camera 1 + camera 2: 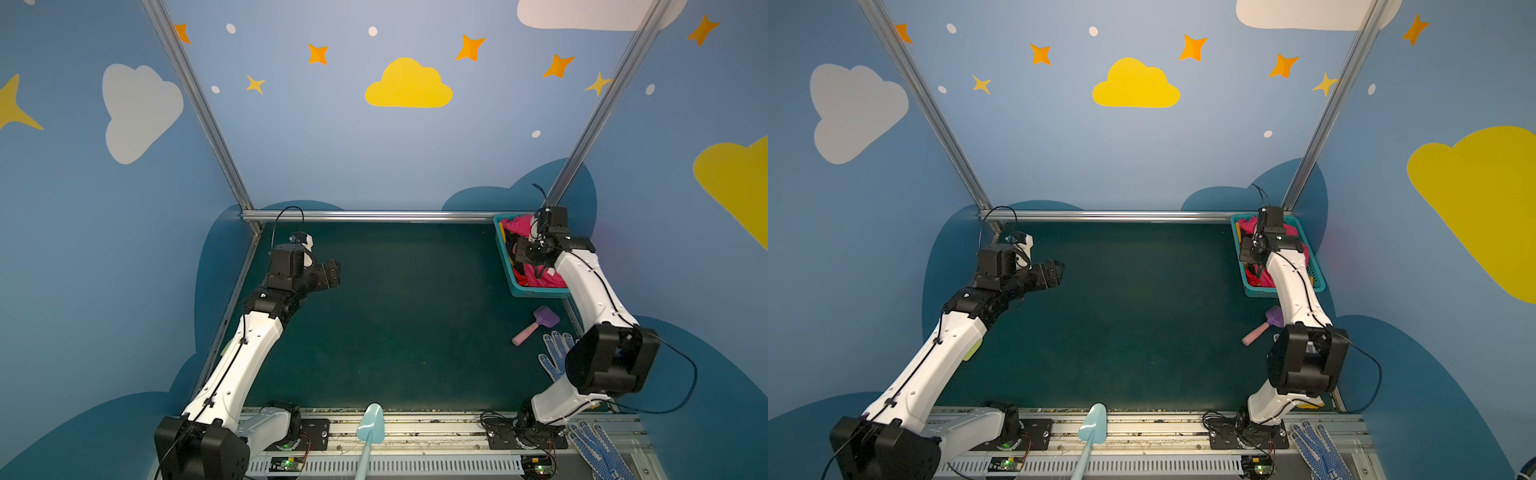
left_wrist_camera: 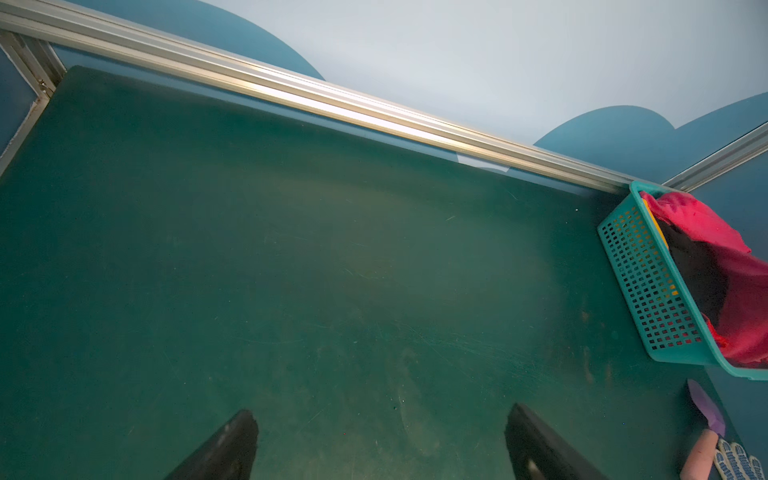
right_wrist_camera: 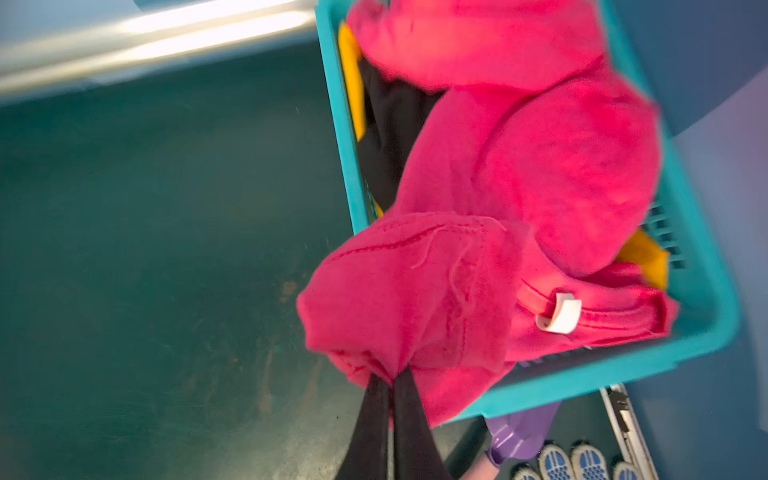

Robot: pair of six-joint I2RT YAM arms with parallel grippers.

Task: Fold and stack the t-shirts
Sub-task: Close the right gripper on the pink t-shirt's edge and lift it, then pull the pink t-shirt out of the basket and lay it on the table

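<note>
A bright pink-red t-shirt (image 3: 498,187) with a small white neck label (image 3: 561,313) lies heaped in a teal basket (image 3: 706,332) at the table's back right corner. A fold of it spills over the basket's rim. My right gripper (image 3: 392,374) is shut on that fold. Under the pink cloth I see a black t-shirt (image 3: 390,137) and a mustard-yellow one (image 3: 351,75). In both top views the right arm reaches over the basket (image 1: 536,293). My left gripper (image 2: 380,413) hangs open over the bare green mat (image 1: 395,311) at the left, empty.
A purple-and-pink toy shovel lies just in front of the basket. A blue-dotted glove (image 1: 555,357) lies beside it, another (image 1: 602,453) on the front frame. A light blue scoop (image 1: 370,428) sticks in at the front edge. A metal rail (image 1: 374,216) bounds the back.
</note>
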